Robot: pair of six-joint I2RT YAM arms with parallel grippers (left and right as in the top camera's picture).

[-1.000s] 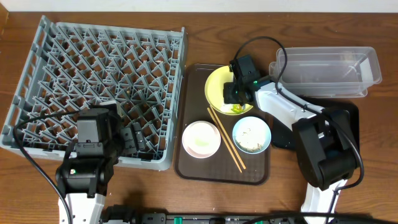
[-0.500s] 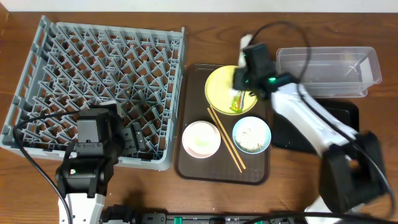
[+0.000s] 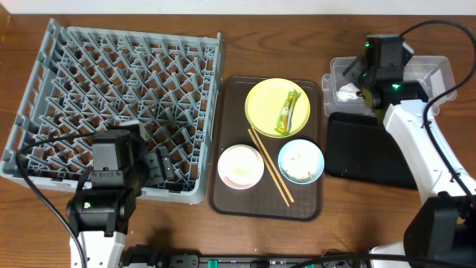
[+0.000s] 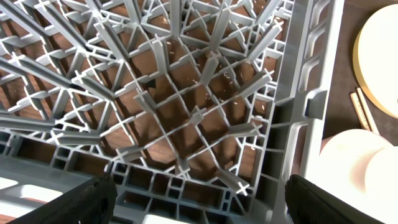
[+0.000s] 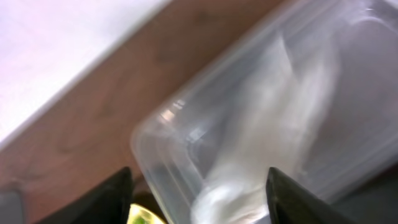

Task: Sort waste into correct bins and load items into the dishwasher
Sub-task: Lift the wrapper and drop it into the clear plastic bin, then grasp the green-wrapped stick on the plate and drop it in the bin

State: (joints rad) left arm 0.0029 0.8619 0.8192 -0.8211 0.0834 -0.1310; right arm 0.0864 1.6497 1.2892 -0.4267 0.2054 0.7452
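Observation:
My right gripper (image 3: 355, 80) hangs open over the left end of the clear tub (image 3: 416, 78). Crumpled white paper (image 3: 346, 92) lies in that end, a white blur (image 5: 230, 202) below my spread right gripper (image 5: 199, 200), free of both fingers. The green-and-yellow snack wrapper (image 3: 287, 113) lies on the yellow plate (image 3: 264, 100). On the brown tray (image 3: 223, 195) also sit a white bowl (image 3: 240, 166), a blue bowl (image 3: 301, 161) with beige food scraps, and two chopsticks (image 3: 269, 165). My left gripper (image 3: 160, 165) (image 4: 199, 205) stands open over the grey dish rack's (image 3: 111, 82) front right edge, holding nothing.
The black tray (image 3: 372, 149) lies right of the brown tray, just in front of the clear tub. The rack (image 4: 186, 93) fills the left wrist view, with the white bowl (image 4: 354, 168) and plate edge (image 4: 379, 56) at its right. A cable loops above my right arm.
My right arm lifted off the yellow plate with the white paper, swung right to the clear tub, and its jaws opened. The wrapper stayed on the plate. Left arm is still.

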